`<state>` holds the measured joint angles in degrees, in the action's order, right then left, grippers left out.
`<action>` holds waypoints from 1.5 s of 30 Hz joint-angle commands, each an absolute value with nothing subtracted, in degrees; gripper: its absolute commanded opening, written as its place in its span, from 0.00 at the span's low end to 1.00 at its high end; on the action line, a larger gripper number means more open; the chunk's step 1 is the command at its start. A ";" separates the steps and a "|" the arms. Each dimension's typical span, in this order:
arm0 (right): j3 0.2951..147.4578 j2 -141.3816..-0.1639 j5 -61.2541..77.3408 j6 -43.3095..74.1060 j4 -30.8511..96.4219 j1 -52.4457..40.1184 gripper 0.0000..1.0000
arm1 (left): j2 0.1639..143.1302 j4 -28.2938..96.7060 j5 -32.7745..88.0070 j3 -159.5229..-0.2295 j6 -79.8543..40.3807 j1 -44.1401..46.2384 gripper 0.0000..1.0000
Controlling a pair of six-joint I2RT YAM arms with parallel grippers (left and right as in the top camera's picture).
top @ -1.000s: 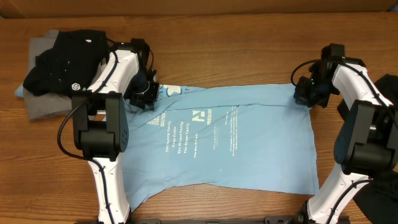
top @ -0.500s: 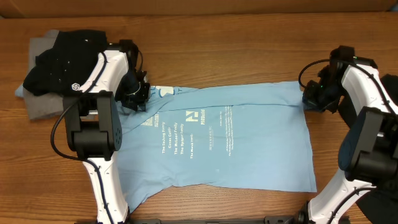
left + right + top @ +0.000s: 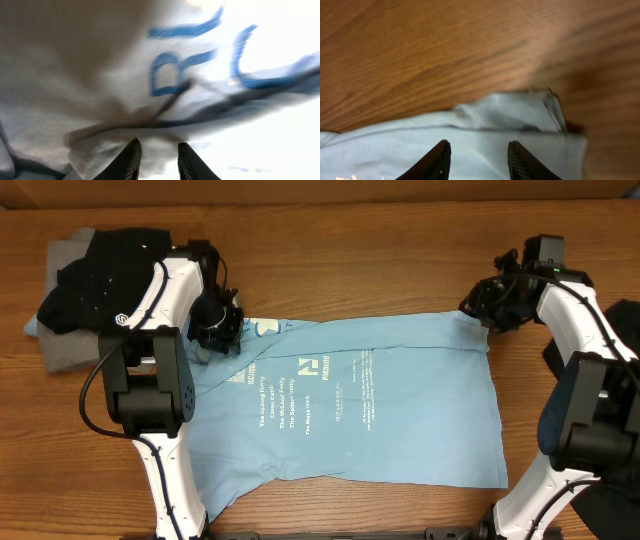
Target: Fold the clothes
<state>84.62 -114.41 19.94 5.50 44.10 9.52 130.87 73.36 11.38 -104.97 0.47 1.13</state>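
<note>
Currently, the light blue T-shirt (image 3: pixel 400 410) is spread flat on the surface (image 3: pixel 350 250), with its white lettering (image 3: pixel 285 400) facing up and one far corner at each tool.

Left tool (image 3: pixel 216 330):
- It is set down on the T-shirt's corner at the neck end.
- In the wrist view, the left tool (image 3: pixel 157 145) is seen with its fingers (image 3: pixel 131 155) a narrow gap apart.
- Creased cloth is pressed close, directly ahead of the fingertips.
- A white patch with blue letters (image 3: pixel 175 75) lies just beyond that cloth.
- Whether cloth is clenched between the fingers cannot be told.

Right tool (image 3: pixel 487 302):
- It is held at the opposite far corner of the T-shirt.
- In the wrist view, the right tool (image 3: pixel 477 145) is seen released, with the fingers (image 3: pixel 440 157) apart and nothing gripped between them.
- The T-shirt (image 3: pixel 470 135) lies beneath and just ahead of the fingertips, resting on the surface.
- Its corner is slightly rumpled, with a small turned-up edge.
- Bare wood is seen beyond that corner.

To the outer side of the left tool, black shirts (image 3: pixel 110 280) are heaped on a grey shirt (image 3: pixel 60 350).
</note>
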 commanded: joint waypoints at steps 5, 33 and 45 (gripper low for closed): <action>85.03 -118.85 16.58 5.08 41.54 8.69 0.39 | 129.51 78.35 16.56 -116.51 1.80 1.26 0.29; 84.49 -116.36 16.58 4.05 49.21 9.23 0.04 | 129.51 81.87 16.56 -122.80 2.22 1.30 0.29; 84.49 -112.92 17.15 4.60 59.88 9.17 0.04 | 129.51 81.80 16.56 -122.80 2.22 1.30 0.29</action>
<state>84.09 -114.30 16.97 4.47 59.90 8.97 130.82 81.67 15.70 -121.60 0.67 1.13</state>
